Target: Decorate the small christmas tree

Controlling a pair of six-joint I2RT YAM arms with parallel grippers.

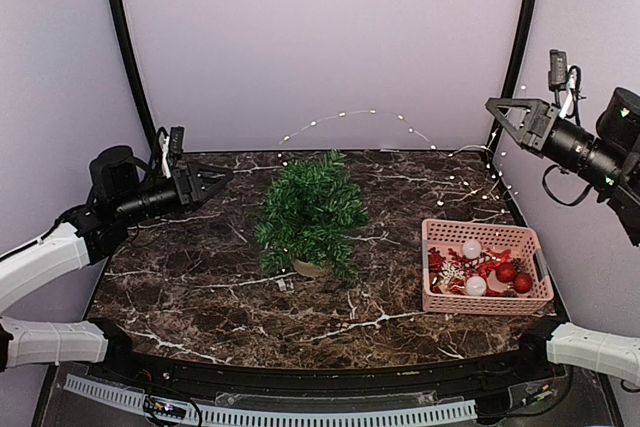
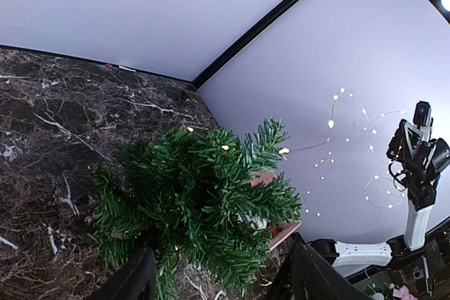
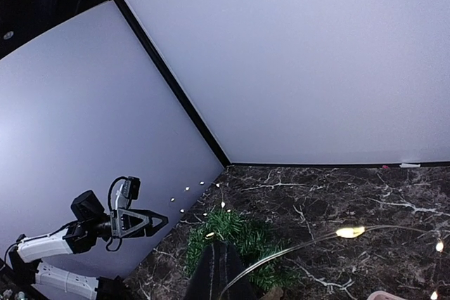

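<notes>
The small christmas tree (image 1: 310, 212) stands in its tan pot mid-table; it fills the left wrist view (image 2: 204, 201) and shows low in the right wrist view (image 3: 239, 233). A lit string of fairy lights (image 1: 345, 114) arcs from the treetop up to my right gripper (image 1: 492, 105), with more loops hanging below it. The right gripper (image 3: 221, 272) is raised at the right and shut on the string's wire (image 3: 295, 247). My left gripper (image 1: 220, 177) hovers left of the tree, open and empty, jaws wide apart (image 2: 221, 275).
A pink basket (image 1: 535, 252) at the front right holds red and white baubles (image 1: 507, 272) and other red ornaments. Purple walls enclose the marble table (image 1: 180, 287) at the back and sides. The string's lights (image 2: 330, 123) hang in front of the right wall.
</notes>
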